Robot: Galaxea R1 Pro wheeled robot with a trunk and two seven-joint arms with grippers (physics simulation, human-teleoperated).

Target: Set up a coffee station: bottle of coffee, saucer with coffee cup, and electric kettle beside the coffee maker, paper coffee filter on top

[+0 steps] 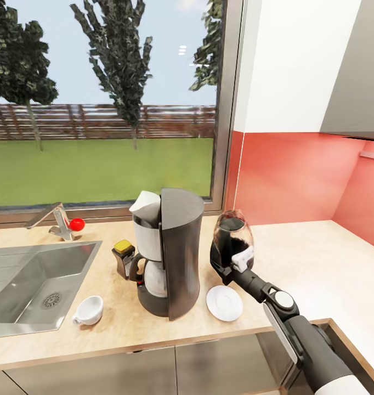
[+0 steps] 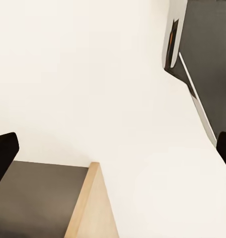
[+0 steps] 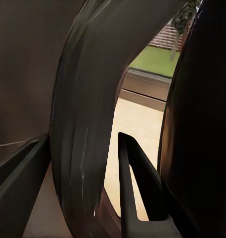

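the main risk, as i judge it, is the electric kettle (image 1: 234,235) tipping or slipping as it is set down: the right gripper (image 1: 231,262) holds it by the black loop handle on its near side, so the heavy glass body with dark liquid hangs off to one side of the grip. a careless swing could also knock the saucer (image 1: 224,302) lying just near-left of it, or bump the coffee maker (image 1: 170,252) close on the left.

the right wrist view shows the fingers (image 3: 135,183) drawn in around the curved handle, pinching it. the kettle sits low over the kitchen countertop (image 1: 318,263), right of the coffee maker; whether its base touches i cannot tell. the coffee cup (image 1: 89,310) lies on the counter at the coffee maker's near left, beside the sink (image 1: 22,285), with the bottle of coffee (image 1: 123,253) beside the carafe. the left gripper's (image 2: 113,153) dark fingertips stand wide apart, holding nothing.
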